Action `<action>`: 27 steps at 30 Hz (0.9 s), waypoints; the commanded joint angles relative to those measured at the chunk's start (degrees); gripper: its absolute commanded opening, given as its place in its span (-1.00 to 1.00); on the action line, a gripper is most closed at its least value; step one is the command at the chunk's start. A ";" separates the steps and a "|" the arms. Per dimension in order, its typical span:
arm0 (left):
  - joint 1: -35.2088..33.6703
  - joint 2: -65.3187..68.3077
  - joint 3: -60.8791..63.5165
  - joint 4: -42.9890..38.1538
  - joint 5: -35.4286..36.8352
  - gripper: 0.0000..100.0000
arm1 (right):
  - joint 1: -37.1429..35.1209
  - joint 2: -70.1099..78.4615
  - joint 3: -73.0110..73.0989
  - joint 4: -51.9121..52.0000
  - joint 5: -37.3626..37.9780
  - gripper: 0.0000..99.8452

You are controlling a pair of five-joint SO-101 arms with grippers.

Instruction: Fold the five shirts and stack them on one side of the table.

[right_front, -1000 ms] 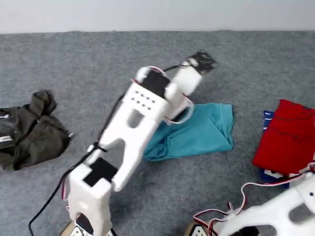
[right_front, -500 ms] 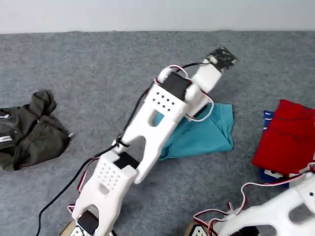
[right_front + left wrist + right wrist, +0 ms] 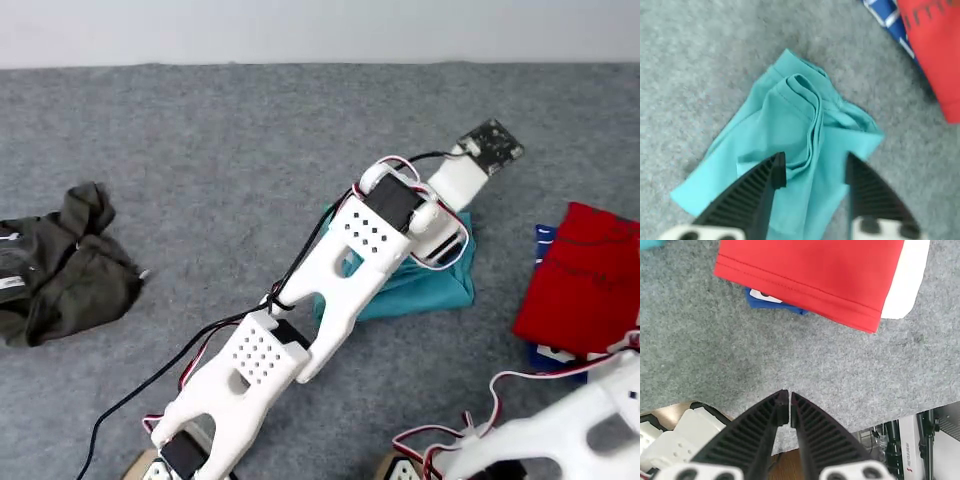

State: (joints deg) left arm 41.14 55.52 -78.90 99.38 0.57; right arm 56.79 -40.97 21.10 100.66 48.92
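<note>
The left arm [image 3: 340, 270] stretches diagonally across the grey table [image 3: 200, 130]. The left gripper [image 3: 812, 170] hangs over the crumpled teal shirt [image 3: 790, 125], fingers apart. Right of the teal shirt, the right gripper [image 3: 790, 407] is pinched closed near the red-topped stack [image 3: 815, 270].

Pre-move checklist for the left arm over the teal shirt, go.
1. Left end effector open: ok.
2. Left end effector above the teal shirt: ok.
3. Teal shirt lying flat: not ok, a ridge is bunched along its middle.
4. Right end effector shut and off the shirts: ok.
5. Red shirt stacked on the blue shirt: ok.
6. Dark olive shirt folded: not ok, crumpled.
</note>
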 commanded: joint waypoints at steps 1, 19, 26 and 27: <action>0.00 -0.88 -5.67 -0.26 0.88 -0.51 | 0.40 -1.19 -0.44 2.07 0.53 -0.98; -15.74 -0.88 12.00 1.41 -9.67 -0.97 | 0.48 -1.19 -0.44 2.15 0.53 -0.98; -10.46 -0.88 22.64 1.41 -9.85 -0.97 | 0.48 -1.19 -0.44 2.07 0.62 -0.98; -9.67 -0.88 24.04 1.41 -9.85 -0.97 | 0.48 -1.19 -0.44 2.07 0.62 -0.98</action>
State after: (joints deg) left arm 29.27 55.52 -57.01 99.30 -9.01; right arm 56.79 -40.97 21.10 100.66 48.92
